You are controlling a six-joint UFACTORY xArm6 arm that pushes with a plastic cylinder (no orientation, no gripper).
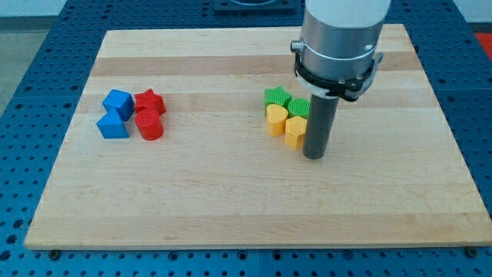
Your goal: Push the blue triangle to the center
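The blue triangle (112, 125) lies at the view's left on the wooden board (231, 200), just below a blue cube-like block (118, 102). A red star-shaped block (150, 101) and a red cylinder (150, 124) sit touching them on their right. My tip (314, 156) is right of the board's middle, far from the blue triangle. It stands just right of an angular yellow block.
The angular yellow block (276, 120) and two green blocks (276, 98) (300, 107) cluster with a yellow heart near the middle. The rod's wide grey mount (340, 38) hangs over the view's top right. A blue pegboard table (31, 69) surrounds the board.
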